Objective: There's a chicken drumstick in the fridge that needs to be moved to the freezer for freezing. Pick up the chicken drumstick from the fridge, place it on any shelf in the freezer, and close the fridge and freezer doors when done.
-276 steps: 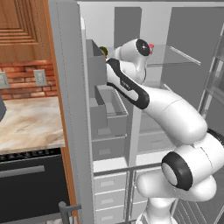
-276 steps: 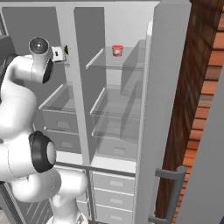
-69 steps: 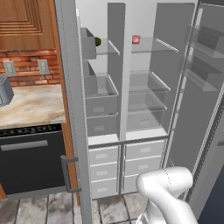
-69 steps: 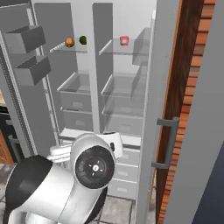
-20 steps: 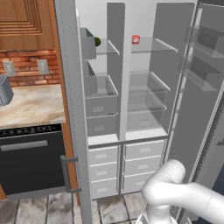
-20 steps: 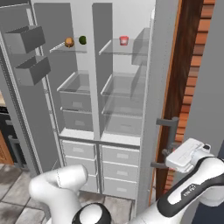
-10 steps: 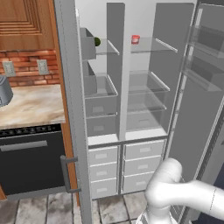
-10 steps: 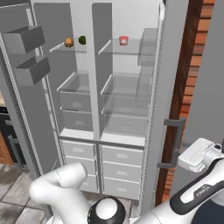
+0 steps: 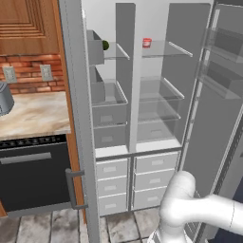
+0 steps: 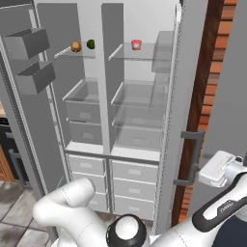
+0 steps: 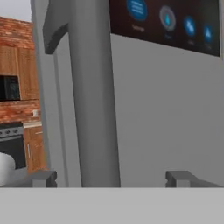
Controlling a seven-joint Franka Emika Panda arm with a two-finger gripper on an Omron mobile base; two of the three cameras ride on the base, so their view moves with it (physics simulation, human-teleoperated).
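Observation:
The chicken drumstick (image 10: 75,46), a golden lump, lies on the top shelf of the narrower left compartment, the freezer (image 10: 82,103), next to a dark green ball (image 10: 90,44). Both doors stand open. My gripper (image 11: 111,177) is open at the touchscreen door (image 11: 175,109). Its vertical bar handle (image 11: 96,100) stands between the two fingertips, with a gap on each side. In the right base view my white hand (image 10: 219,169) sits just right of that handle (image 10: 194,155). The plain grey door (image 9: 71,95) stands at the left.
A small red-and-white item (image 10: 136,44) sits on the top shelf of the wider right compartment. White drawers (image 9: 142,180) fill the bottom. A counter (image 9: 33,114) and a dark oven (image 9: 33,175) lie left of the fridge. A brick wall (image 10: 207,72) borders the right door.
My hand has moved a little to the right beside the touchscreen door's handle, and that door has turned slightly. The drumstick and the other shelf items have not moved.

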